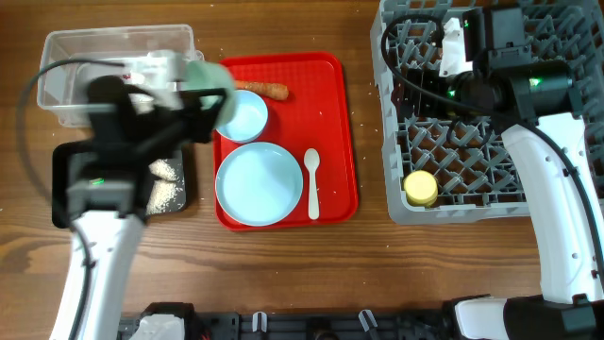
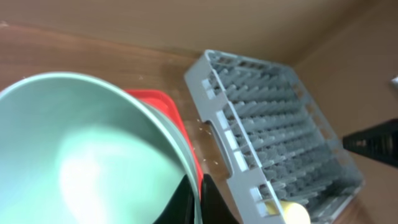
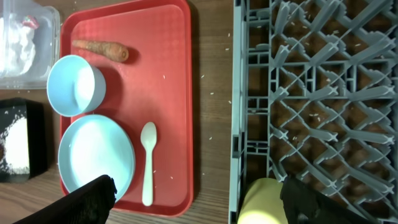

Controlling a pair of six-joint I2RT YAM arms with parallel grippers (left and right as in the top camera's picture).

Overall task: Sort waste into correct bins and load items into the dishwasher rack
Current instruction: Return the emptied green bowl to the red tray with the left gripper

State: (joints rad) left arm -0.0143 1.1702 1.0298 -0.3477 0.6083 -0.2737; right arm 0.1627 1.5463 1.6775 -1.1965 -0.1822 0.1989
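My left gripper (image 1: 193, 94) is shut on the rim of the mint-white bowl (image 1: 209, 77) and holds it tilted in the air, above the gap between the clear tub (image 1: 66, 47) and the red tray. In the left wrist view the bowl (image 2: 81, 155) fills the left side, with the fingers (image 2: 198, 198) pinching its edge. On the red tray lie the carrot (image 1: 264, 90), the blue bowl (image 1: 243, 115), the plate (image 1: 260, 183) and the white spoon (image 1: 312, 182). My right gripper (image 3: 199, 190) is open and empty over the grey rack (image 1: 491, 203). The yellow cup (image 1: 420, 187) lies in the rack.
The red serving tray (image 1: 340, 132) sits mid-table. The black tray (image 1: 185, 179) holds white rice (image 1: 165, 194). The clear tub (image 3: 37, 59) holds a white napkin (image 3: 15, 40) and a bit of red wrapper (image 3: 30, 22). Rice grains are scattered on the rack (image 3: 317, 93).
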